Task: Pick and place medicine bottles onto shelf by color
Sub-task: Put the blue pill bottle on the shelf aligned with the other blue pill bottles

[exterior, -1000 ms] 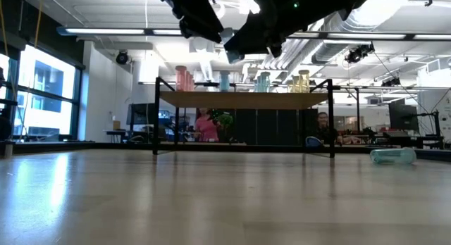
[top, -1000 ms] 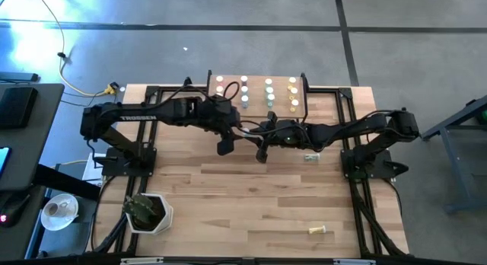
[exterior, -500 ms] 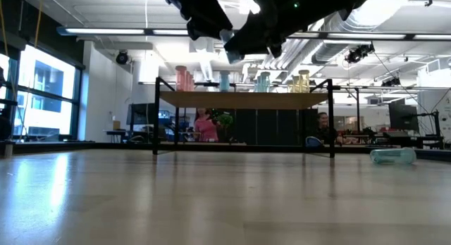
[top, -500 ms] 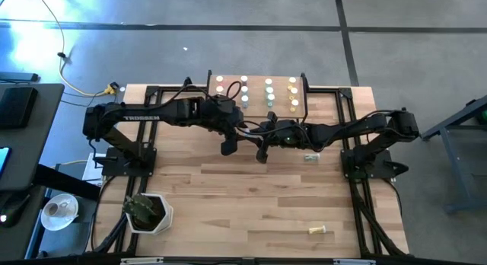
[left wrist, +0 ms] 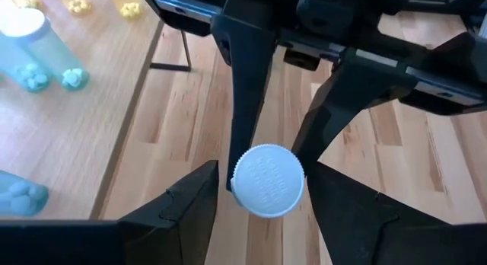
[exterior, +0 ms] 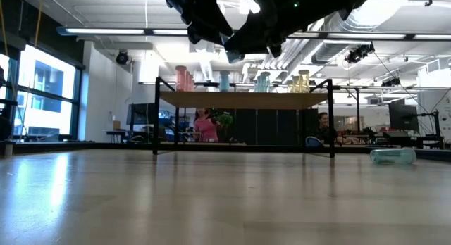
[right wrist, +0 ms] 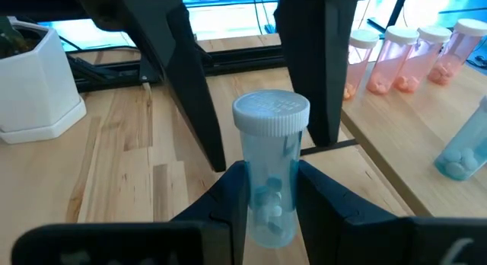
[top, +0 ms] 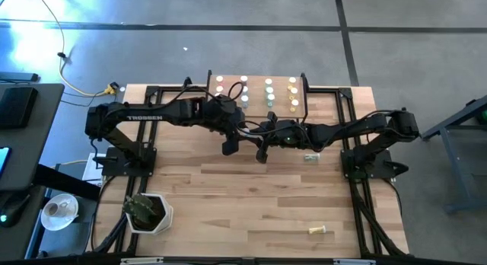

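Blue-bodied, white-capped, 1 medicine bottle (right wrist: 270, 170) sits upright in my right pincer (right wrist: 266, 200), whose fingers are closed on its lower body. I hold it raised off the tabletop (top: 251, 196), just in front of the shelf (top: 257, 94), about level with the shelf's middle. My left pincer (left wrist: 262, 212) hangs beside it, on the pink-bottle side of the shelf, its fingers spread with the bottle's cap between them; I cannot tell whether they touch the cap.

On the shelf the other bottles stand upright in colour groups: pink ones (right wrist: 396, 55) at one end, then blue (exterior: 224, 80), then green (exterior: 262, 82), and yellow (exterior: 301, 80) at the far end from the pink.

Off the shelf, 1 green bottle (top: 310, 157) lies on its side on the tabletop near the shelf's yellow end, and 1 yellow bottle (top: 320, 231) lies well away from the shelf at the front edge.

A white planter (top: 148, 213) stands far from the shelf, at the front corner on my left.
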{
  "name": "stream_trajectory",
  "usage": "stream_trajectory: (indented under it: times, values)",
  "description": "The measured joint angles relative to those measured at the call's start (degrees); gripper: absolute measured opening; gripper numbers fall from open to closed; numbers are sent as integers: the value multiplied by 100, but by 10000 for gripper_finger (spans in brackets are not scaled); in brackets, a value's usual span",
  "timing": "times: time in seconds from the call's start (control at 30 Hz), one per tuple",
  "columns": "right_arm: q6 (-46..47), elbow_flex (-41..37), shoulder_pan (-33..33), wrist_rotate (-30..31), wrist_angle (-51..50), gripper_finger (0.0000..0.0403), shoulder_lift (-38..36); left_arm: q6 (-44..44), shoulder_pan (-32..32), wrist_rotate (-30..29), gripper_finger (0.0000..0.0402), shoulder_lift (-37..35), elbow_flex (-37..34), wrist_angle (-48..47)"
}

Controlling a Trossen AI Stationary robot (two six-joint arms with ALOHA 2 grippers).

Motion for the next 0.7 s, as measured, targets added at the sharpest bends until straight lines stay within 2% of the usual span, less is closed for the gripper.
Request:
stream_trajectory:
  times: [0.47,0.7]
  values:
    - [0,0,2,0,7,78,2,77,0,0,111,0,0,-4]
    - [0,0,2,2,7,78,2,187,0,3,110,0,0,-4]
